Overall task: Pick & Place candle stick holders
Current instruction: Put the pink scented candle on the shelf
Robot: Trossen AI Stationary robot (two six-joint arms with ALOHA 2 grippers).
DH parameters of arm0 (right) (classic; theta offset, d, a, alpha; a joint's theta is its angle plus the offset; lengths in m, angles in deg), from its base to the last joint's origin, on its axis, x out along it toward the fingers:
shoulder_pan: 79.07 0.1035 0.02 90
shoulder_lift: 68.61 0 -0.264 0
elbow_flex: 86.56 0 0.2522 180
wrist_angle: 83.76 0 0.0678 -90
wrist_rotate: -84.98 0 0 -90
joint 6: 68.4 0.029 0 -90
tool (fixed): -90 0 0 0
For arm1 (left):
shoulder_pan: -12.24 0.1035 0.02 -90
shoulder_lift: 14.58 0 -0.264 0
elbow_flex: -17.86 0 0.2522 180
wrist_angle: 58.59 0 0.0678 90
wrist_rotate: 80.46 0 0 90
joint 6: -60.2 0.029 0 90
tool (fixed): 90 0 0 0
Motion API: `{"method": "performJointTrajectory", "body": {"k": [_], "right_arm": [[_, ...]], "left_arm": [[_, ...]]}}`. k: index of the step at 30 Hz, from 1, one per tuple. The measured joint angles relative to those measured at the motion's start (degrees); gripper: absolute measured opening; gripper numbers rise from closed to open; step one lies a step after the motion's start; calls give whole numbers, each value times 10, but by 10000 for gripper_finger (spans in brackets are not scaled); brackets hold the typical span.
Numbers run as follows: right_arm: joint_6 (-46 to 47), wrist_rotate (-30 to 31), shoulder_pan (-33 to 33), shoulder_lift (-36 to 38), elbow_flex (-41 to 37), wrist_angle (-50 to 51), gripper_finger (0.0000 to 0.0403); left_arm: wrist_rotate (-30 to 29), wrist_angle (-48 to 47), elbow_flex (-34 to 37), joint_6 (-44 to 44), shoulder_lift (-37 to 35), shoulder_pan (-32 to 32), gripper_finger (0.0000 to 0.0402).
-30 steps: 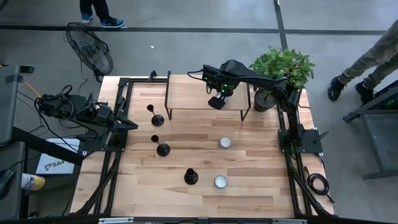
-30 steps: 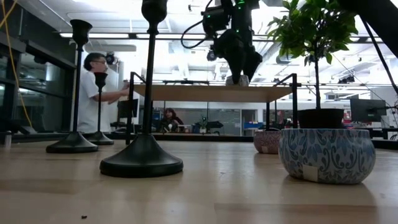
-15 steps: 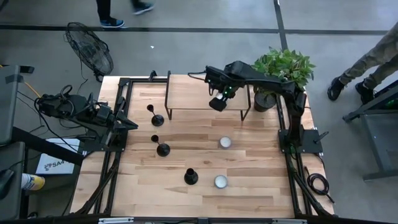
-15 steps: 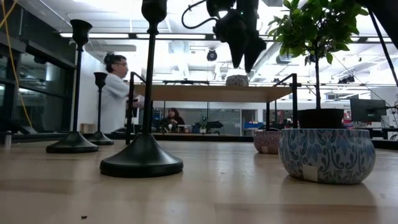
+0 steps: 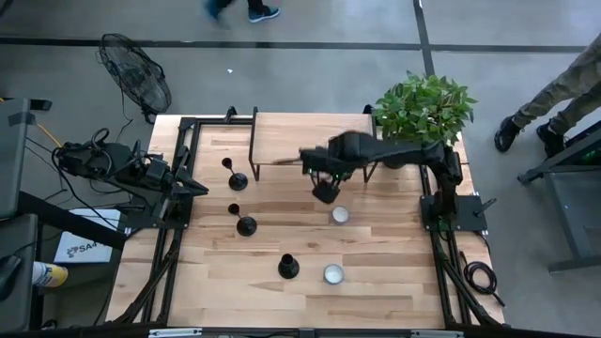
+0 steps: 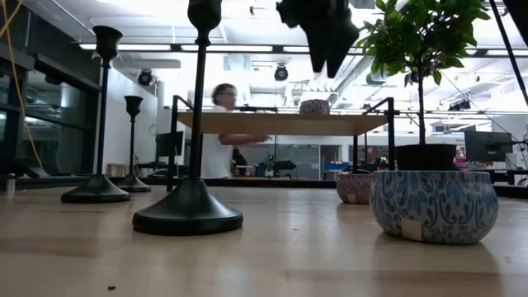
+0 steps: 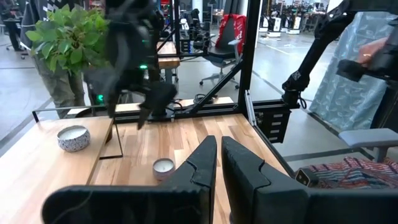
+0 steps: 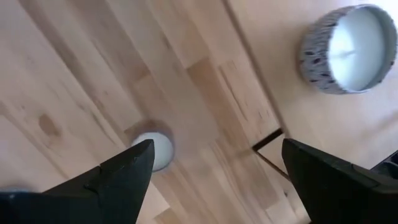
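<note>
Three black candle stick holders stand on their round bases on the wooden table, left of centre: one far [image 5: 234, 178], one in the middle [image 5: 245, 224], one near [image 5: 287, 268]. In the low view the near one [image 6: 195, 165] is the largest. My right gripper [image 5: 324, 192] hangs open and empty in front of the small shelf, above the table [image 6: 326, 45]; its wide-spread fingers frame the right wrist view [image 8: 216, 149]. My left gripper [image 7: 217, 165] is shut and empty, waiting at the table's left edge [image 5: 183, 183].
A patterned candle tin [image 6: 314, 106] sits on the wooden shelf [image 5: 282, 141], also in the right wrist view [image 8: 348, 46]. Two more tins stand on the table [image 5: 340, 214] [image 5: 332, 273]. A potted plant [image 5: 424, 103] stands at the far right. A person walks beyond the table [image 6: 219, 136].
My right gripper has let go of the candle tin on the shelf, risen from it and moved toward the table's near edge, off the shelf. The tin stays on the shelf. The candle stick holders have not moved.
</note>
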Motion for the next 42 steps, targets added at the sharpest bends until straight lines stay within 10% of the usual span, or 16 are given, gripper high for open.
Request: {"method": "performJointTrajectory", "body": {"k": [20,42], "right_arm": [[242,90,182,1,-187,-40,343],[495,223,313,88,-475,-316,344]], "left_arm": [[0,0,0,0,0,0,26],[0,0,0,0,0,0,26]]}}
